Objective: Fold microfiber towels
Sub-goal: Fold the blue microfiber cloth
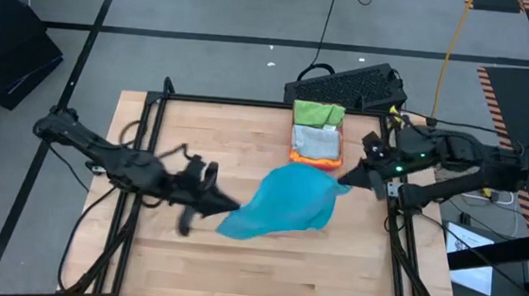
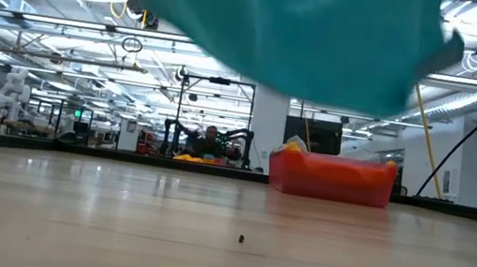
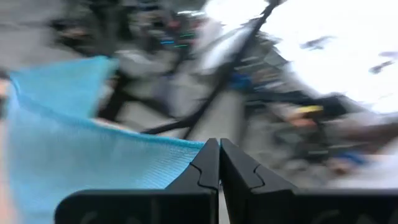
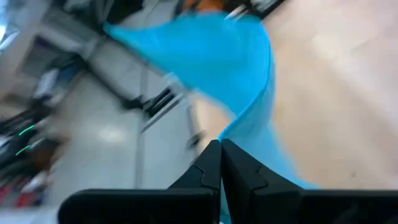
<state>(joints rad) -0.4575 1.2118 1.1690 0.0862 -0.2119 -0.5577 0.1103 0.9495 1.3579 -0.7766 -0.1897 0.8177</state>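
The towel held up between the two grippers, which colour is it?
Bright blue towel, leaning to turquoise; the high view shows it best.

My arms: both matte black, slim jointed links. Right arm (image 1: 453, 153) has small green lights near the wrist and black cables trailing off it. My fingers (image 3: 205, 171) are black, angular, tapering to tips, notched along the inner edges, on a wide black crossbar just behind them.

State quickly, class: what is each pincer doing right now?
Left pincer: shut on the blue towel.
Right pincer: shut on the same towel.
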